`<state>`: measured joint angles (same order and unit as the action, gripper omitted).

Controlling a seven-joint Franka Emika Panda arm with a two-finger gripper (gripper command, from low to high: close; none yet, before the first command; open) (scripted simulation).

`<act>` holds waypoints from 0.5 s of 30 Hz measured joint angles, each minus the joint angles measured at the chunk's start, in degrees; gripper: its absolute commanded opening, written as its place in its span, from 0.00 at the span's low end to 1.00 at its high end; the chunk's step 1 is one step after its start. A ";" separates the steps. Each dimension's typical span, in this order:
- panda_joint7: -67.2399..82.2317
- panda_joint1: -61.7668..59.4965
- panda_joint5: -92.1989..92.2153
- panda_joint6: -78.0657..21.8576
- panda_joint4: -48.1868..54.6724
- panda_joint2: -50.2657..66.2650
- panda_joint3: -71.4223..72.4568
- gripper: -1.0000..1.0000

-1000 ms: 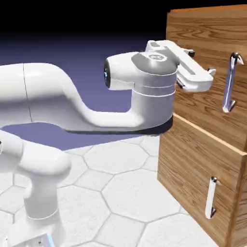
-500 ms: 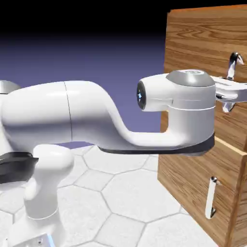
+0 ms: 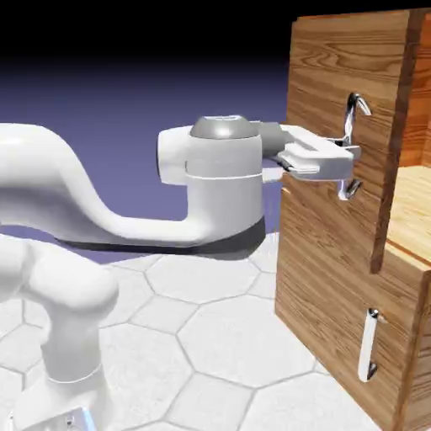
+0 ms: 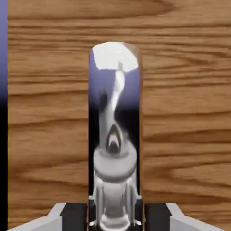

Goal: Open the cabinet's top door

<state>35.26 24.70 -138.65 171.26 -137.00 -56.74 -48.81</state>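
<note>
Cabinet [image 3: 415,370] made of brown wood stands on the exterior view's right, and there is just one. It has two front doors, one up and one down. The top door [image 3: 320,84] is open, swung out toward the exterior view's left. Past its edge you can see inside, where there is one light wood floor [image 3: 412,198] and a bit of orange wall [image 3: 418,109]. The low door [image 3: 316,269] is shut.

I count two handles, one on each door. The top handle [image 3: 350,122] is shiny and stands up and down. The low handle [image 3: 368,345] is shorter and stands up and down too.

There is one white arm [image 3: 223,177] with one pincer [image 3: 348,151], and the pincer has two finger tips [image 4: 74,216]. The pincer is squeezed in on the top handle, one tip on each side, with the shiny bar between them. The gap is only as wide as the bar. It holds that one handle and nothing else.

In the hand view, the bar is big and in the middle, like a mirror, with stripy brown door wood on both sides.
</note>
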 measured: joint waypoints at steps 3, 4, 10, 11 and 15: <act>0.23 -6.23 3.09 -1.78 -4.12 -1.27 4.71 0.00; 0.39 -8.31 4.26 -2.30 -5.45 -1.77 6.31 0.00; 2.54 -20.77 13.14 -4.66 -13.15 -5.72 16.27 0.00; 3.16 -22.84 14.99 -4.92 -14.39 -6.57 17.99 0.00; 6.88 -31.06 23.98 -5.70 -19.39 -10.75 25.01 0.00</act>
<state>42.14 -6.36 -114.67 165.56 -156.39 -67.49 -23.80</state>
